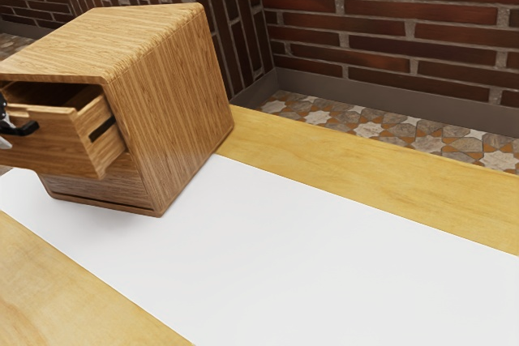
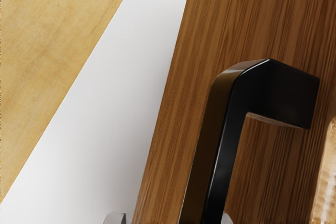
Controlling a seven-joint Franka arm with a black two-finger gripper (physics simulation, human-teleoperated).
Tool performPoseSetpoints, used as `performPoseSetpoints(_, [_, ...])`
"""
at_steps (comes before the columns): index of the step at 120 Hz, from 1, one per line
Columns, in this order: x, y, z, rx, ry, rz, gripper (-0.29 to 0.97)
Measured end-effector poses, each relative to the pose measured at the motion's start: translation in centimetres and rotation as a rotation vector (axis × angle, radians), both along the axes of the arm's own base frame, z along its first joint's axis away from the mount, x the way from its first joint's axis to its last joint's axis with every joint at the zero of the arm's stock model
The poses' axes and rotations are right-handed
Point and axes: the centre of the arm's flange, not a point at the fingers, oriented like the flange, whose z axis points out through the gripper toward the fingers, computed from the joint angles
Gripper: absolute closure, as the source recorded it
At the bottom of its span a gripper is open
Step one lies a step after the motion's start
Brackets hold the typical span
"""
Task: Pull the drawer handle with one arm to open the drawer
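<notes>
black handle (image 2: 231, 145), looming close, fronted a drawer (image 1: 57, 142) partly out of its cabinet (image 1: 170, 95) on the counter (image 1: 365, 169), seemingly mid-pull; whether the pincer (image 1: 4, 125) gripped it was unclear.

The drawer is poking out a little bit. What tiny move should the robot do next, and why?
Probably pull the handle a little farther, straight out from the cabinet. The drawer is only partly open, with much of it seemingly inside the cabinet, and the pincer is right at the handle on the drawer's front.
</notes>
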Motion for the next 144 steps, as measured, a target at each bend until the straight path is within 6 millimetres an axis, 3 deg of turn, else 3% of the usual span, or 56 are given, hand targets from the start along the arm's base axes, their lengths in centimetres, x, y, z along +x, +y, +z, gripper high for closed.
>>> performPoseSetpoints(90, [-2.7,-1.6,0.3,0.014,-0.001,0.014,0.54])
performPoseSetpoints(144, [-5.6,-2.4,0.9,0.018,-0.015,0.024,0.54])
